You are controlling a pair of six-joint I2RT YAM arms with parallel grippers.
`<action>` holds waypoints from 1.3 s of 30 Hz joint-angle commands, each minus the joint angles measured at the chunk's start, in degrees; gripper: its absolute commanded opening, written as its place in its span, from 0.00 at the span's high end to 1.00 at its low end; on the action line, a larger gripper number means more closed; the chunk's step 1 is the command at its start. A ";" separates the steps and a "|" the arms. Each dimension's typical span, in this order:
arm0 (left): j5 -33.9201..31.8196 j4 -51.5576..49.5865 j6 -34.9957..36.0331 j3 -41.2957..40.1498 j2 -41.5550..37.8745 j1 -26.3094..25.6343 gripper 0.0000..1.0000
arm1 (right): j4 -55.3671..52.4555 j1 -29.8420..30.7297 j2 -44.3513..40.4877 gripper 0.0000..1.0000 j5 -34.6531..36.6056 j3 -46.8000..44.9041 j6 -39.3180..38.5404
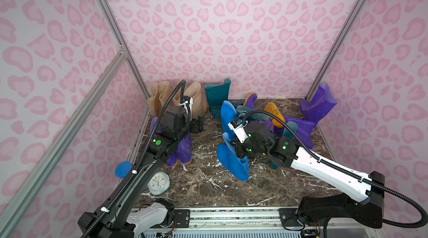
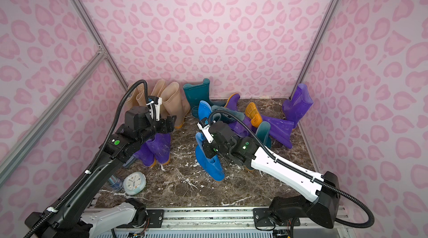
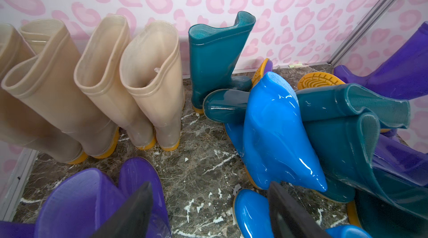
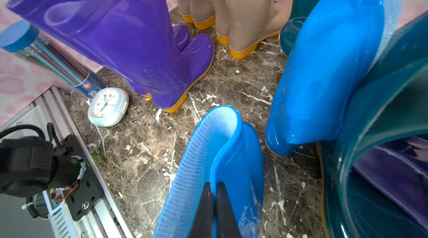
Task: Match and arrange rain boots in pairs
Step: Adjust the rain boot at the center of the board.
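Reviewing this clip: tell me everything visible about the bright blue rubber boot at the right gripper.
The glossy bright blue rubber rain boot stands on the dark marble floor, nearer the robot than the tangled boot pile. Its shaft is smooth outside, with a paler woven-looking lining inside, and a yellow-orange sole shows at its base. The right gripper is shut on the shaft's top rim, which is squeezed into a fold. Whether neighbouring boots touch it is unclear.
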 commanded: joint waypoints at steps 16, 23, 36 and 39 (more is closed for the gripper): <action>-8.45 4.22 2.30 -1.67 -2.47 0.03 0.22 | 25.13 4.21 9.59 1.00 5.48 4.72 14.71; -10.93 4.90 3.55 -2.29 -2.81 0.01 0.22 | 33.44 4.11 17.60 1.00 3.14 12.03 18.54; -15.24 5.69 3.87 -3.07 -4.12 0.24 0.22 | 42.35 1.68 25.75 1.00 -6.37 16.39 24.51; -15.48 6.21 3.71 -3.44 -4.55 0.32 0.22 | 42.52 1.84 25.93 1.00 -6.74 17.60 25.18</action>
